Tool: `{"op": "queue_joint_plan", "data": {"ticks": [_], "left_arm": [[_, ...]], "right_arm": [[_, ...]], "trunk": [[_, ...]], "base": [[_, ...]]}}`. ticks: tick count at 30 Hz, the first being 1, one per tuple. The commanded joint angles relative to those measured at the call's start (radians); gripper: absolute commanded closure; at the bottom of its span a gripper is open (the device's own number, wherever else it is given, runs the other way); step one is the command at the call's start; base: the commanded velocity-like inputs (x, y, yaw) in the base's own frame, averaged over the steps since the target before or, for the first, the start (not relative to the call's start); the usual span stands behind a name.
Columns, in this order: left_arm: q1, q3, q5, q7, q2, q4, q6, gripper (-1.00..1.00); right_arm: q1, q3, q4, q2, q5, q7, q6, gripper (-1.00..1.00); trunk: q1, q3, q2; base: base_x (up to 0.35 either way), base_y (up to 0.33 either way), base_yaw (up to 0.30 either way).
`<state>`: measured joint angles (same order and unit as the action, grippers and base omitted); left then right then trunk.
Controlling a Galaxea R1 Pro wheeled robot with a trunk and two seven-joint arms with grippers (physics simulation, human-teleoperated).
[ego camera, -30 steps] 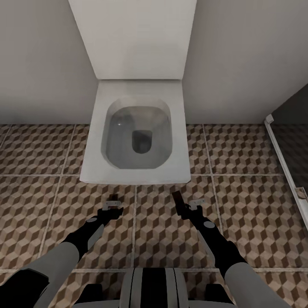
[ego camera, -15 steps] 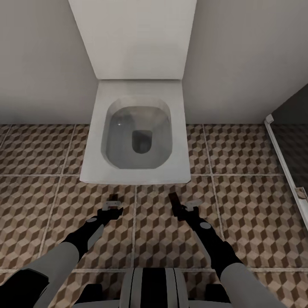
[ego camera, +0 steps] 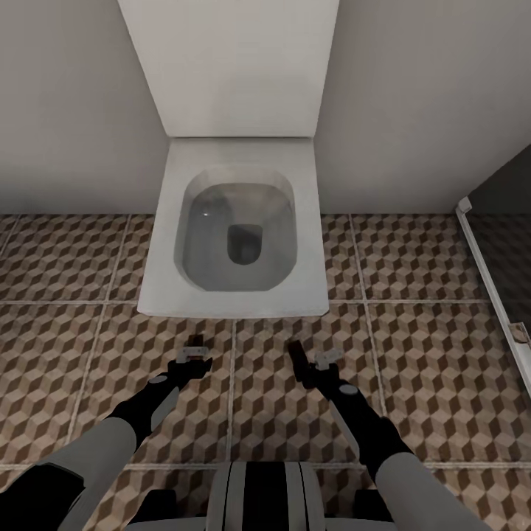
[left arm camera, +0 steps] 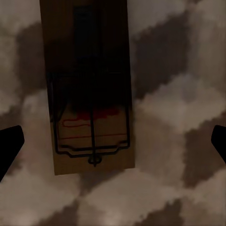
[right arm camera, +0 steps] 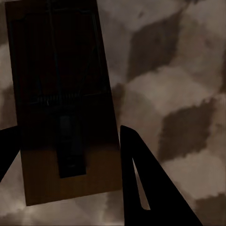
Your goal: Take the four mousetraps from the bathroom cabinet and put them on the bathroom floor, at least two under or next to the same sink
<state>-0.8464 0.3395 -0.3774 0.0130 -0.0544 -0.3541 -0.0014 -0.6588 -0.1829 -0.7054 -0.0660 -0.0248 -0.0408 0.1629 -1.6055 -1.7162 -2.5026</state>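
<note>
Ahead: white toilet [ego camera: 234,236] and wall block forward reach.
Right: glass partition frame [ego camera: 490,287] bounds that side.
Open floor: patterned bathroom floor [ego camera: 81,346] lies bare left and between both arms.

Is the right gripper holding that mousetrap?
Yes. In the right wrist view the mousetrap sits between the right gripper's fingers, and one dark finger presses against the board's edge.
</note>
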Motion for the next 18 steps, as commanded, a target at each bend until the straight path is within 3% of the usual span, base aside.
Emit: {"op": "queue_joint_plan", "data": {"ticks": [1,18], "left_arm": [[0.0,0.006,-0.009,0.001,-0.001,0.0,0.0,-1.0],[0.0,0.006,-0.009,0.002,-0.002,0.001,0.0,-1.0]], "right_arm": [[-0.004,0.0,0.0,0.0,-0.006,-0.002,0.01,1.0],[-0.071,-0.001,0.02,0.0,-0.004,-0.001,0.044,1.0]], "trunk": [[0.0,0.0,0.0],[0.0,0.0,0.0]], "base": [[0.0,0.0,0.0],[0.0,0.0,0.0]]}}
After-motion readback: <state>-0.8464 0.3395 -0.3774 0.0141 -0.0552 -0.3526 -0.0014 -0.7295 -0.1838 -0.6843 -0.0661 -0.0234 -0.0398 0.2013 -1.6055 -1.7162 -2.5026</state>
